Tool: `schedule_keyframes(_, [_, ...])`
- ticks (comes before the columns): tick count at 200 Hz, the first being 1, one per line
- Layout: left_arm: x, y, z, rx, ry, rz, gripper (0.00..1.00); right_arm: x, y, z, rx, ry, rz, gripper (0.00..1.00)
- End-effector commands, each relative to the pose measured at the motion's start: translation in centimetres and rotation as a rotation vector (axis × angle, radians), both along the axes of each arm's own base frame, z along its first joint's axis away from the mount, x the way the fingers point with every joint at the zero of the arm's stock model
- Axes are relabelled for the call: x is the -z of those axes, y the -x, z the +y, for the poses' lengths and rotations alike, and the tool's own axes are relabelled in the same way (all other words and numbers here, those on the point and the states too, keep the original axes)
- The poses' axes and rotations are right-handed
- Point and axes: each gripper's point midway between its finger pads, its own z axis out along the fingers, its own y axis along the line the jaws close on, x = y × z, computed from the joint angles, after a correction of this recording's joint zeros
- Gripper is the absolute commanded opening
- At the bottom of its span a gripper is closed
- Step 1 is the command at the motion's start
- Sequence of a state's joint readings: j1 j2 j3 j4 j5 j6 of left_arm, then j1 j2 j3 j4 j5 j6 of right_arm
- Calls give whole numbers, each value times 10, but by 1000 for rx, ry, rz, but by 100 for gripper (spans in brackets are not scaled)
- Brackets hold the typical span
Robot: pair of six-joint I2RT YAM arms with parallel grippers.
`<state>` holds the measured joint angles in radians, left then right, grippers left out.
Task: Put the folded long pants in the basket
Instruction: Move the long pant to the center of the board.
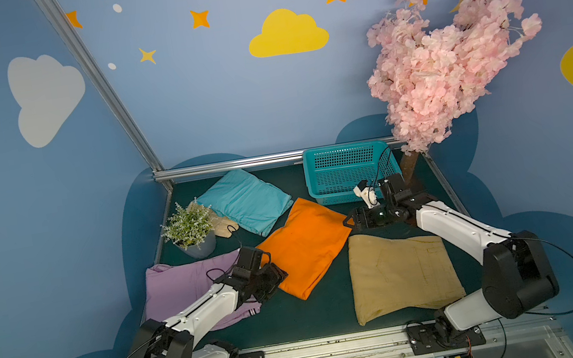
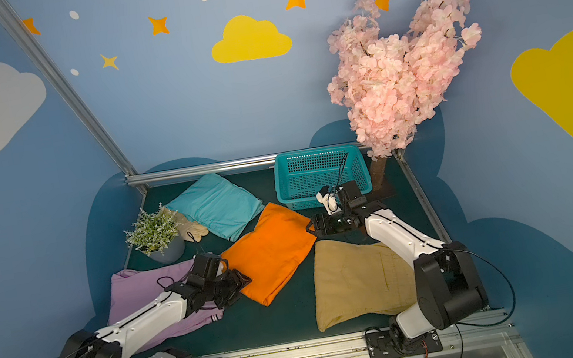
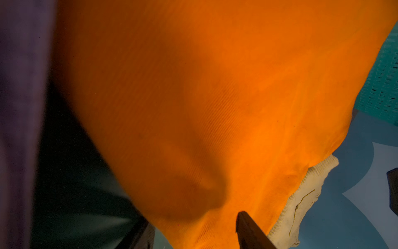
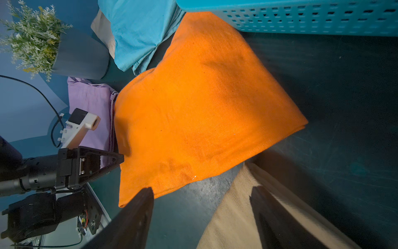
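The orange folded long pants (image 1: 307, 246) lie mid-table, with the turquoise ones (image 1: 245, 202) behind, the lilac ones (image 1: 181, 286) under my left arm and the khaki ones (image 1: 401, 274) at front right. The turquoise basket (image 1: 347, 178) stands at the back right with nothing in it. My left gripper (image 1: 280, 272) is open at the orange cloth's left edge, and that edge lies between its fingers (image 3: 193, 226). My right gripper (image 1: 346, 222) is open at the orange cloth's right corner; in the right wrist view (image 4: 201, 191) bare table shows between its fingers, orange on one side, khaki on the other.
A grey pot with a green plant (image 1: 192, 230) and a beige glove (image 1: 222, 229) sit at the back left. A pink blossom tree (image 1: 445, 61) rises beside the basket. Metal rails frame the dark green table (image 1: 321, 310).
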<state>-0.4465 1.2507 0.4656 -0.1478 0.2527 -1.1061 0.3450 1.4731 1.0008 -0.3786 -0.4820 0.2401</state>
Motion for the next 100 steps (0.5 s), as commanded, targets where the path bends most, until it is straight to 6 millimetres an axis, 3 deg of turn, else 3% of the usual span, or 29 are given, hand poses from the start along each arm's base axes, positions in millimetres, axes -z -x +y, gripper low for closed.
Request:
schedule_keyframes(1, [-3, -6, -2, 6, -5, -29, 64, 2, 10, 1, -28, 2, 12, 77])
schedule_keyframes(30, [1, -5, 7, -11, -48, -31, 52, 2, 11, 0, -26, 2, 7, 77])
schedule_keyframes(68, [-1, -7, 6, 9, -58, -46, 22, 3, 11, 2, -33, -8, 19, 77])
schedule_keyframes(100, [-18, -17, 1, 76, -99, -102, 3, 3, 17, 0, -38, -4, 18, 77])
